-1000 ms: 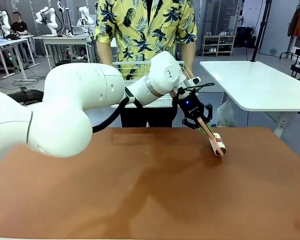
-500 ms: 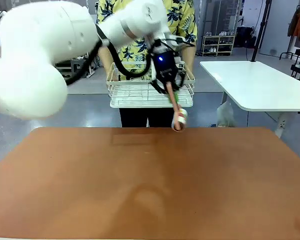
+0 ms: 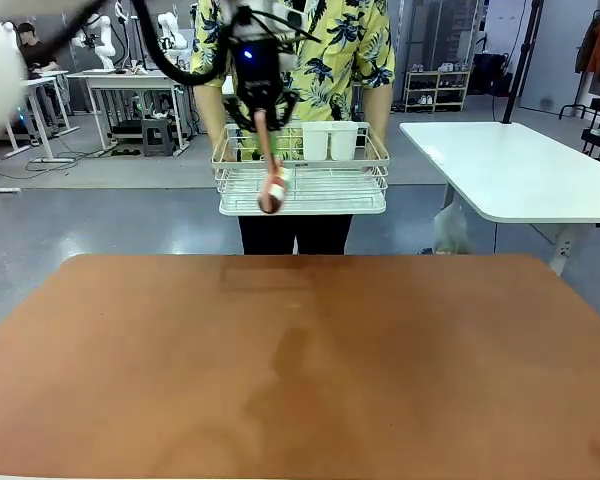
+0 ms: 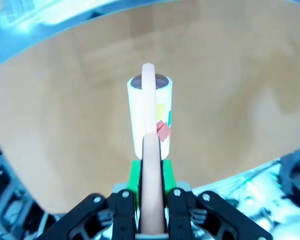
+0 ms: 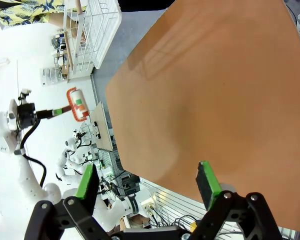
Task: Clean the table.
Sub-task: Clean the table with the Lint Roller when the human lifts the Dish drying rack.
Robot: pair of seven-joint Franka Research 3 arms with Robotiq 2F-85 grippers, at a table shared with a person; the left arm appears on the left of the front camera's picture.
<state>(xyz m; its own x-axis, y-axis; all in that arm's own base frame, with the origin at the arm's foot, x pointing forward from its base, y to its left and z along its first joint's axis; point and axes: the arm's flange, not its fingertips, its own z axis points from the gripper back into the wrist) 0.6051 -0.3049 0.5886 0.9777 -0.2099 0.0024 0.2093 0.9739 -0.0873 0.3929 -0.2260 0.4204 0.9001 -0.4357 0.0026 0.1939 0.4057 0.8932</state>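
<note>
Reddish-brown table (image 3: pixel 300 380): one. Left gripper (image 3: pixel 260 118) clenched on the handle of one lint roller (image 3: pixel 271 195); right gripper (image 5: pixel 147 167) released. One wire rack (image 3: pixel 380 165), two white cups (image 3: pixel 343 142), one person (image 3: pixel 330 50) behind

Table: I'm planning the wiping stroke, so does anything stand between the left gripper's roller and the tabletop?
Nothing visible does: the left gripper holds the lint roller aimed at the table, open air between them.
</note>
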